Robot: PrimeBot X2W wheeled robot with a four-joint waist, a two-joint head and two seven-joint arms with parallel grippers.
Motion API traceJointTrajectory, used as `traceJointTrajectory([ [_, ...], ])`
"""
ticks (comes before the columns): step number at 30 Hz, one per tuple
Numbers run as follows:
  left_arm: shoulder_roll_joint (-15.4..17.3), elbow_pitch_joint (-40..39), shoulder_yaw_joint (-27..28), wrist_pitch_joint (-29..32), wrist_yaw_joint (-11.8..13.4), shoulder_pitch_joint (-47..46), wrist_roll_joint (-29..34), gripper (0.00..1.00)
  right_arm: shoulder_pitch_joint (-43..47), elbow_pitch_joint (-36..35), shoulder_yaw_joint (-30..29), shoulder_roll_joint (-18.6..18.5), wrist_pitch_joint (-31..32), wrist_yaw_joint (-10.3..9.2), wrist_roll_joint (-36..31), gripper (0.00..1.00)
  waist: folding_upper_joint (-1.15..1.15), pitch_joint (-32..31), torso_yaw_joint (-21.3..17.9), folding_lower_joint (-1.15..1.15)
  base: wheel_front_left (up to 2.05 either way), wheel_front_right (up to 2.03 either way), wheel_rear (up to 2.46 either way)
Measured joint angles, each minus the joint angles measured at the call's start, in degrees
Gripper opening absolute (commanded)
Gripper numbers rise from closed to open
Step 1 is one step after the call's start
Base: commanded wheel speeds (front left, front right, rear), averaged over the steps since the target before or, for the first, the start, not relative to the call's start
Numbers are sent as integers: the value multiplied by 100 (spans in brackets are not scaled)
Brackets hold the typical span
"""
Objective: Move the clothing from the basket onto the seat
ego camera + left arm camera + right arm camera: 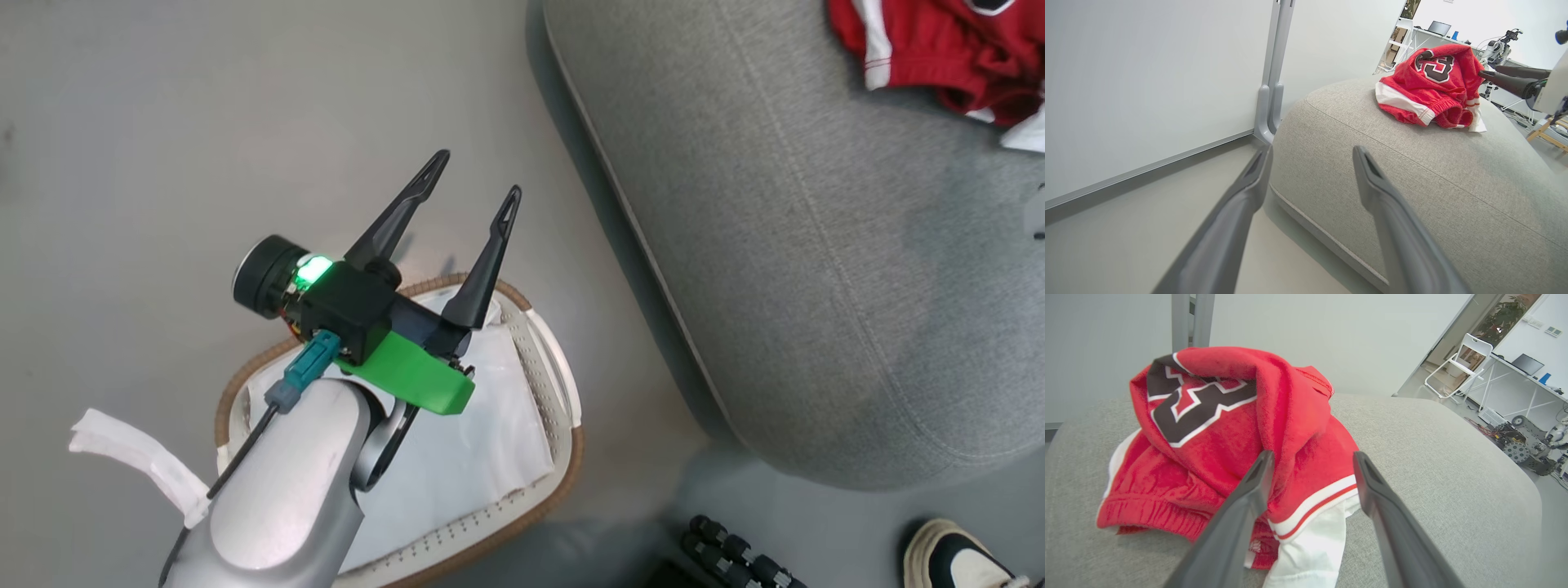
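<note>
The clothing (1298, 428) lies in a heap on the grey seat (1433, 465). A red jersey with a black-and-white number sits on top of red shorts (1143, 510) with a white stripe. My right gripper (1312, 455) is open, and the jersey lies beyond its empty, spread fingers. The clothing (939, 49) is at the seat's (816, 286) far right. My left gripper (478, 175) hangs open and empty above the basket (563, 408), whose white cloth lining is bare. In the left wrist view the left gripper (1312, 153) points at the seat's corner (1412, 183), with the clothing (1429, 94) beyond it.
A person's shoe (955, 555) and a black ribbed part (735, 551) are on the floor near the seat's front. A loose white strip on my left arm's cable trails left of the basket. A white wall panel with a grey post (1274, 81) stands behind the seat.
</note>
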Motion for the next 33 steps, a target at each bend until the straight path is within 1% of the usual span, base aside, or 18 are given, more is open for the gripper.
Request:
traceJointTrajectory([
  [3, -93, 30, 189, 0, 0, 165, 4, 100, 325, -372, 165, -20, 0, 0, 213, 100, 0, -265, 1, 0, 0, 0, 0],
  [7, -231, 70, 515, 0, 0, 417, 63, 100, 675, -966, 402, 132, 0, 0, 550, 100, 0, -624, 47, 0, 0, 0, 0],
  [13, -422, 142, 1045, 0, 0, 762, 176, 100, 934, -1356, 1005, 337, 0, 0, 894, 100, 0, -1137, 221, 0, 0, 0, 0],
  [17, -531, 269, 1480, 0, 0, 1007, 256, 100, 1017, -1438, 1517, 530, 0, 1, 1156, 100, 0, -1413, 445, 0, 0, 0, 0],
  [19, -556, 293, 1682, 0, 0, 1093, 302, 100, 1030, -1452, 1603, 581, 0, 0, 1250, 100, 0, -1513, 580, -1, 0, 0, 0],
  [26, -656, 383, 2361, 0, 0, 1412, 377, 100, 1254, -1268, 2062, 811, 0, 0, 1257, 100, 0, -1859, 1062, -1, 0, 0, 0],
  [31, -681, 521, 2648, 0, 0, 1591, 450, 100, 1480, -1184, 2298, 913, 0, 0, 1324, 100, 0, -2103, 1374, -1, 0, 0, 0],
  [33, -686, 570, 2772, -1, 0, 1656, 455, 100, 1558, -1155, 2279, 933, 0, 0, 1373, 100, 0, -2183, 1489, -1, 0, 0, 0],
])
